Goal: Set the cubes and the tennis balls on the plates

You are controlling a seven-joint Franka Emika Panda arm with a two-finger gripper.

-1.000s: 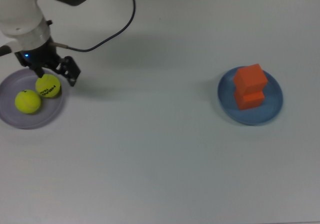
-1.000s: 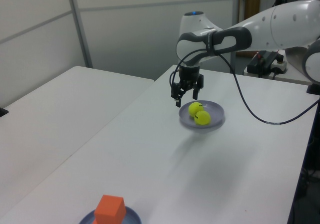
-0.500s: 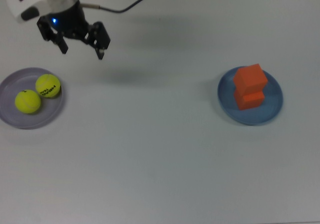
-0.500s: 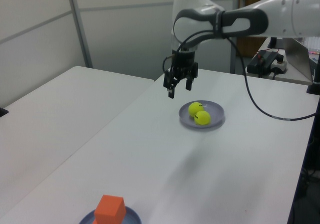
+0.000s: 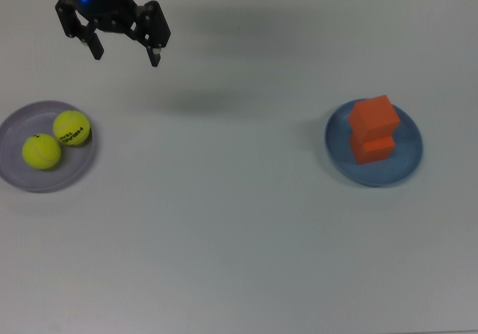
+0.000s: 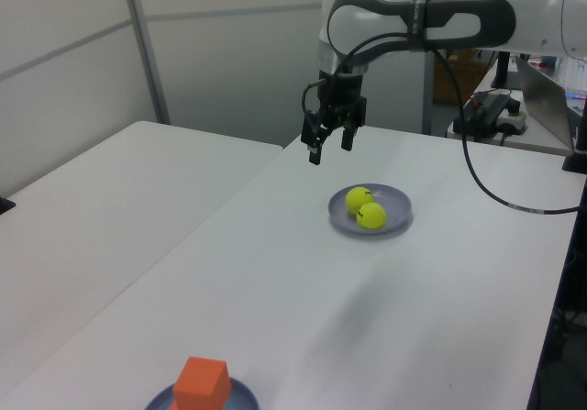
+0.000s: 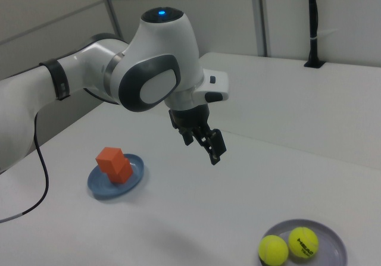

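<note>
Gripper (image 5: pixel 125 52) has risen farther, empty and open.

We see bright, even overhead light, no glare on white table (image 5: pixel 239 237). We note soft diffuse shadow on table in top view, below gripper (image 5: pixel 124 53). We find faint shadows hugging lavender plate (image 5: pixel 15 177) and blue plate (image 5: pixel 407 166). Gripper slightly soft in top view; left and right views mildly hazy.
</note>
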